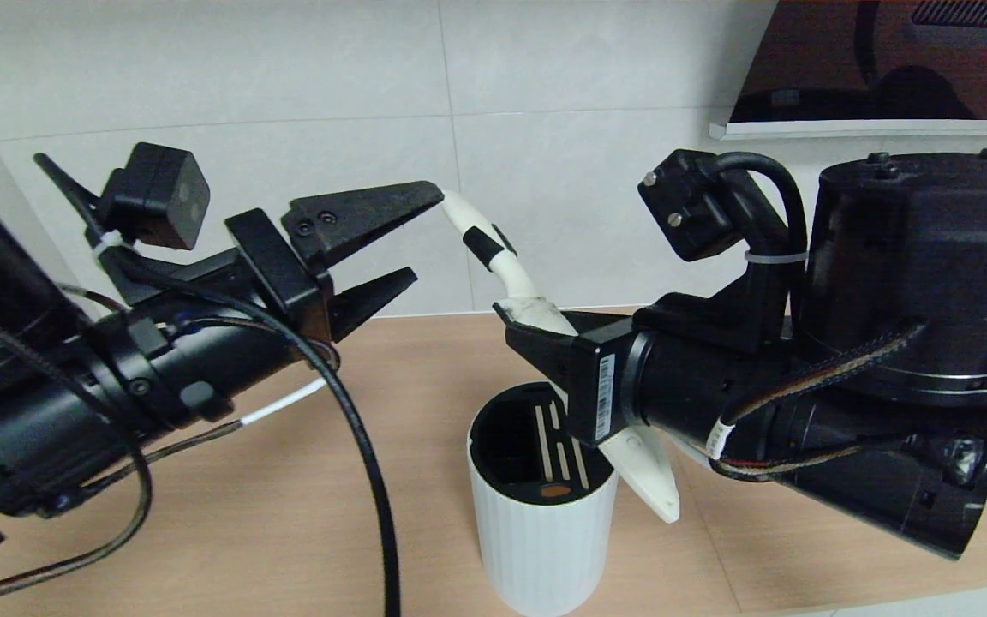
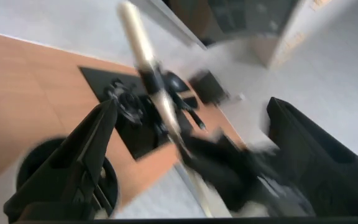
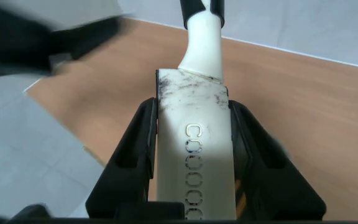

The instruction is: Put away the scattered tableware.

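My right gripper (image 1: 538, 324) is shut on a white spatula (image 1: 506, 264) with a black band on its handle. It holds the spatula tilted over a white ribbed utensil holder (image 1: 545, 531) with a black slotted inside. The blade (image 1: 649, 470) hangs just past the holder's rim. The handle tip is just beyond the fingers of my left gripper (image 1: 425, 233), which is open. In the right wrist view the spatula (image 3: 194, 134) lies between the shut fingers (image 3: 137, 146). The left wrist view shows the handle (image 2: 143, 53) beyond that gripper's spread fingers (image 2: 82, 158).
The holder stands on a wooden tabletop (image 1: 305, 480) near its front edge. A white tiled wall (image 1: 331, 86) rises behind, with a dark panel (image 1: 888, 60) at the upper right. Loose cables (image 1: 373, 497) hang from my left arm over the table.
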You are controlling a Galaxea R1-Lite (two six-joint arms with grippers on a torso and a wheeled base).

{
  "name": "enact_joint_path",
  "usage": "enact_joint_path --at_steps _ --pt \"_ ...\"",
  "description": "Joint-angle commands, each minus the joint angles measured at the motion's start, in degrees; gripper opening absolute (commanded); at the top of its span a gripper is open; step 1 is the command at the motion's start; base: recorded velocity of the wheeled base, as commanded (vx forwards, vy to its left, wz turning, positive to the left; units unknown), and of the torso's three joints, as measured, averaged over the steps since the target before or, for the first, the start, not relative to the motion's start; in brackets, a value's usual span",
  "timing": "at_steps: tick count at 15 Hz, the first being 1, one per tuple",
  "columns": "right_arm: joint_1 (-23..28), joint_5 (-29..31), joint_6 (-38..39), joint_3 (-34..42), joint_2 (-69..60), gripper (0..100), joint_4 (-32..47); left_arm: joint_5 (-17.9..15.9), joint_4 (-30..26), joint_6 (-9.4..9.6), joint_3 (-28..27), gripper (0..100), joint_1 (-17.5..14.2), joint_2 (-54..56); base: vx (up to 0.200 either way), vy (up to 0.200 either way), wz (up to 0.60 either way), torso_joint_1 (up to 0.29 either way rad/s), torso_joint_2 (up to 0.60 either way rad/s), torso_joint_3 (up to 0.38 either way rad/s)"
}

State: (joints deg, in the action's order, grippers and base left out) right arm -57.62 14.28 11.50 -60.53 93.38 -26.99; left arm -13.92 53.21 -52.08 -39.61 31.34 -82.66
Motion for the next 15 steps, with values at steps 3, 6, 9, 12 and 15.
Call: enact_joint_path --at_steps 3,6,9,12,15 --pt "-1.4 0.2 0.0 0.5 1.3 0 -1.7 1.7 1.0 0.05 -1.0 100 2.0 -5.1 0.0 0.0 0.0 0.0 0.0 0.0" --pt "-2.5 1.0 0.0 0.6 2.1 0 -2.3 1.7 1.0 -0.13 -1.0 100 2.7 -5.7 0.0 0.0 0.0 0.0 0.0 0.0" --pt "-2.8 1.0 0.1 0.7 2.2 0 -2.3 2.1 1.9 -0.13 -1.0 100 2.9 -6.5 0.0 0.0 0.0 0.0 0.0 0.0" --pt "-2.9 1.0 0.1 0.8 2.2 0 -2.3 2.2 2.2 -0.04 -0.8 100 2.9 -6.9 0.0 0.0 0.0 0.0 0.0 0.0" --pt "-3.3 1.1 0.1 0.8 2.1 0 -2.3 2.4 2.2 -0.04 -0.7 100 3.0 -7.2 0.0 0.0 0.0 0.0 0.0 0.0"
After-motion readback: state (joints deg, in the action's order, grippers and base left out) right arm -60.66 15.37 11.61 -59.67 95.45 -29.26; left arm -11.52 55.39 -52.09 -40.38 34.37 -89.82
